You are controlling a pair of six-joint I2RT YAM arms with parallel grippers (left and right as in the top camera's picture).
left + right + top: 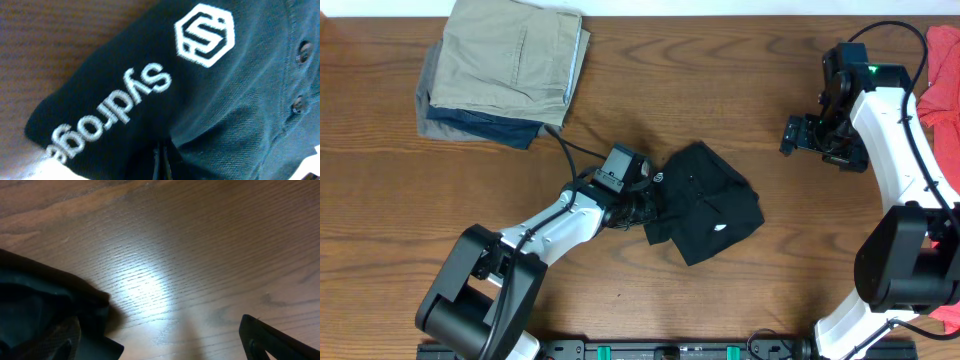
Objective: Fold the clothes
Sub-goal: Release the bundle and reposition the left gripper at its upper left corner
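Note:
The black shirt (pixel 708 205) lies crumpled into a rough bundle at the middle of the table, with a small white mark on top. My left gripper (pixel 645 207) is at its left edge, shut on a fold of the fabric. In the left wrist view the shirt (pixel 240 110) fills the frame, showing a white hexagon logo (pixel 205 35), white lettering and two buttons; the fingertips (pixel 162 161) are pressed together in the cloth. My right gripper (pixel 798 135) is open and empty over bare wood at the far right, its fingers spread wide (pixel 180 342).
A folded stack of khaki and blue-grey garments (pixel 505 70) sits at the back left. A red garment (pixel 945 75) lies at the right edge. A black cable (pixel 570 148) on the left arm loops up near the stack.

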